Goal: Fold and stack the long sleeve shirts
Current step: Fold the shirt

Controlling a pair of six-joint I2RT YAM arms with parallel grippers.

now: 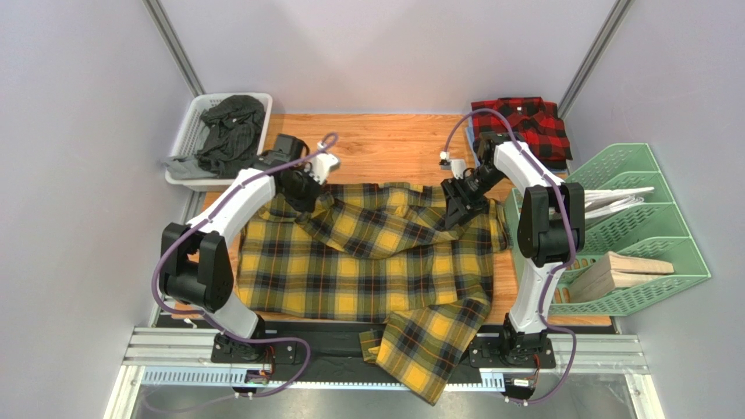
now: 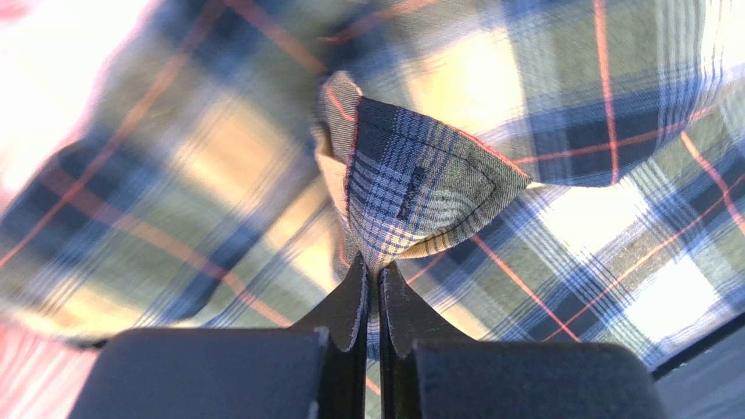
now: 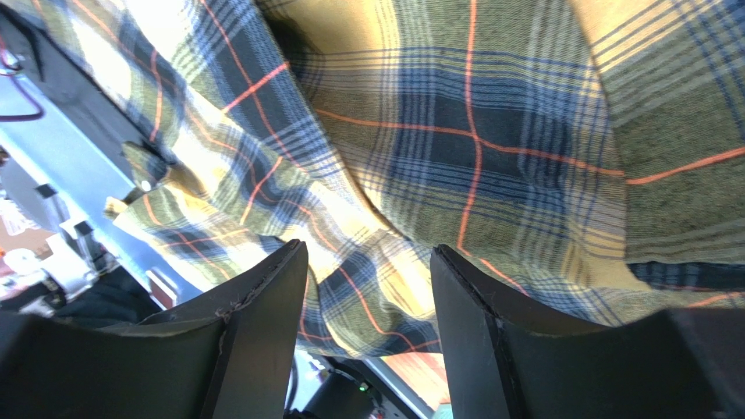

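Two plaid shirts: one yellow shirt [image 1: 350, 271] lies spread across the table [image 1: 393, 140], a sleeve trailing past the near edge, and one red shirt [image 1: 525, 127] sits folded at the far right corner. The wrist views show the grips: the left pincer [image 2: 372, 272] pinches a yellow fold, while the right pincer [image 3: 367, 253] gapes wide over the cloth.
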